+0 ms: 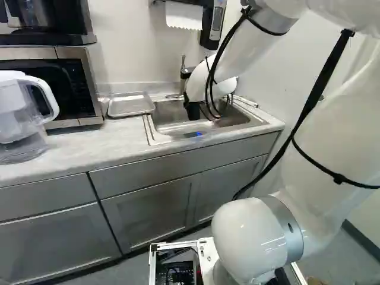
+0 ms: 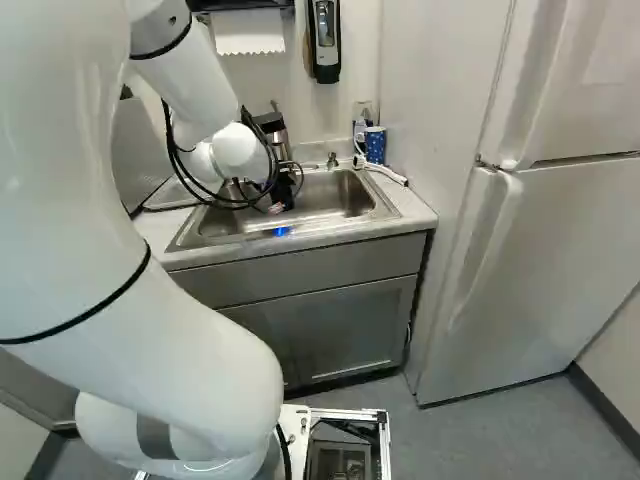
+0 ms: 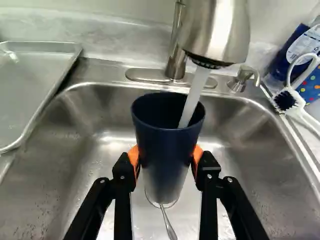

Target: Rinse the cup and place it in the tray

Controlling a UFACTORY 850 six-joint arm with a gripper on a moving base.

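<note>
In the right base view my gripper (image 2: 280, 192) is over the sink, its fingertips hidden. Seen from the wrist, the gripper (image 3: 166, 162) is shut on the dark blue cup (image 3: 167, 142), an orange pad on each side. The cup's open rim faces up beneath the faucet head (image 3: 217, 32), and a stream of water (image 3: 195, 95) runs into it. Below is the steel sink basin (image 3: 65, 150); a thin shiny streak trails under the cup, water or metal, I cannot tell. Beside the sink lies the metal tray (image 3: 35, 90), also visible in the left base view (image 1: 130, 105), with nothing on it.
Beyond the sink's other side stand a white-handled brush (image 3: 287, 100), a blue bottle and a dotted cup (image 2: 375, 145). A soap pump (image 3: 242, 79) rises behind the basin. A clear pitcher (image 1: 21, 113) and a microwave stand left of the tray; a fridge (image 2: 550, 270) is right of the counter.
</note>
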